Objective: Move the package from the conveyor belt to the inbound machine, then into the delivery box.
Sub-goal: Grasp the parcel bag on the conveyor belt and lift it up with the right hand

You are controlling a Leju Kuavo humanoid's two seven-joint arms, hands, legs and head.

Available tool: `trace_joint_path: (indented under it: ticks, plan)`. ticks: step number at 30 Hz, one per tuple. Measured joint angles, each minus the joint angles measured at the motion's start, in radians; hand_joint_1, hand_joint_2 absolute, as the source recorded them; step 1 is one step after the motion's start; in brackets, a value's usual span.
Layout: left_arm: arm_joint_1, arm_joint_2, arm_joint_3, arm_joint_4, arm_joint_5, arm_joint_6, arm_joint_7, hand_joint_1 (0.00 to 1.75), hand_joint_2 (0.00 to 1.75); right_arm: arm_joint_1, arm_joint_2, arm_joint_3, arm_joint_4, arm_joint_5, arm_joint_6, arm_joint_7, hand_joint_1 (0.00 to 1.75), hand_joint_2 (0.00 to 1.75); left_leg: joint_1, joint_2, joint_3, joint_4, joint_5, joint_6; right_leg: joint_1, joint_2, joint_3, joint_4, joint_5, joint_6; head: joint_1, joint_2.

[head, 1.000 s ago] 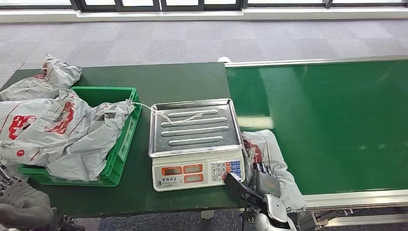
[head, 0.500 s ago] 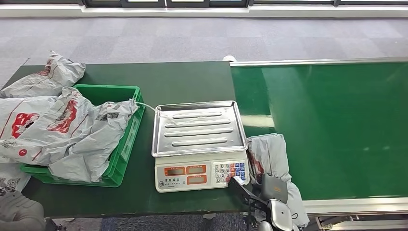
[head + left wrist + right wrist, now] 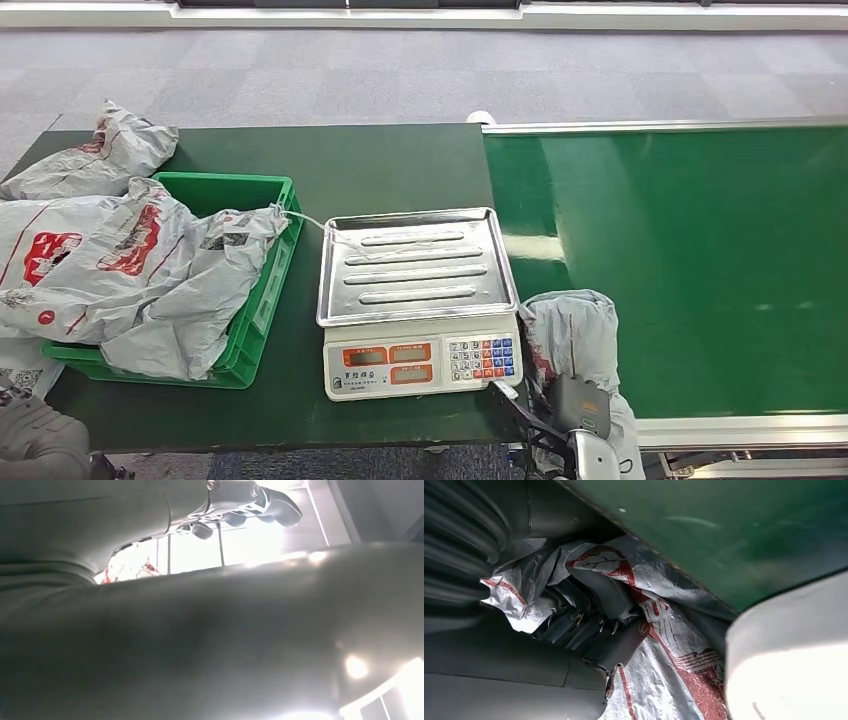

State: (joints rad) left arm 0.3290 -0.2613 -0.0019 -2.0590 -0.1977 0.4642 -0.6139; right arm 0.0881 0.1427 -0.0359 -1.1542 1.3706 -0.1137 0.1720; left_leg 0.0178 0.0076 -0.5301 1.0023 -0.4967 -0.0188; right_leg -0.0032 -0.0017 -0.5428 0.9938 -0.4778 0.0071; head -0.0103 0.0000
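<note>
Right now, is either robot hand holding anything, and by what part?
The right hand grips the grey package by its crumpled near end, at the front edge of the conveyor belt. What the left hand is doing cannot be told.

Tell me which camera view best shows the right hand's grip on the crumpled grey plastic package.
The right wrist view: the right hand has its dark fingers buried in the crumpled grey plastic package. The head view shows the package bunched up at the green conveyor belt edge with the hand seen from behind. The left wrist view adds nothing about it.
</note>
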Motion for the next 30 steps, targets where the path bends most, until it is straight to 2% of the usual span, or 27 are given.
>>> trace_joint_path:
  ticks: [6, 15, 23, 30]
  plan:
    - [-0.001, 0.0, 0.006, 0.0, 0.006, -0.015, -0.007, 0.0, 0.0, 0.034, 0.001, -0.001, -0.072, 0.009, -0.02, -0.005, 1.75, 1.75, 0.0, 0.0, -0.003, 0.0, 0.0, 0.0, 0.0, 0.0, -0.003, 0.0, 0.0, 0.0, 0.0, 0.0]
    - [0.0, -0.001, 0.008, -0.006, 0.015, -0.017, -0.017, 0.0, 0.0, 0.102, 0.001, -0.02, -0.296, 0.07, -0.066, 0.025, 1.75, 1.75, 0.0, 0.0, -0.005, 0.0, 0.0, 0.0, 0.0, 0.0, -0.004, 0.0, 0.0, 0.0, 0.0, 0.0]
    - [0.0, -0.001, 0.013, -0.009, 0.015, -0.017, -0.018, 0.0, 0.0, 0.122, 0.001, -0.025, -0.364, 0.076, -0.072, 0.025, 1.75, 1.75, 0.0, 0.0, -0.005, 0.0, 0.0, 0.0, 0.0, 0.0, -0.005, 0.0, 0.0, 0.0, 0.0, 0.0]
    - [0.002, -0.005, 0.022, -0.009, 0.021, -0.017, -0.032, 0.0, 0.0, 0.134, 0.0, -0.036, -0.469, 0.168, -0.172, 0.044, 1.75, 1.75, 0.0, 0.0, -0.005, 0.0, 0.0, 0.0, -0.001, 0.0, -0.005, 0.0, 0.0, 0.0, 0.0, 0.0]
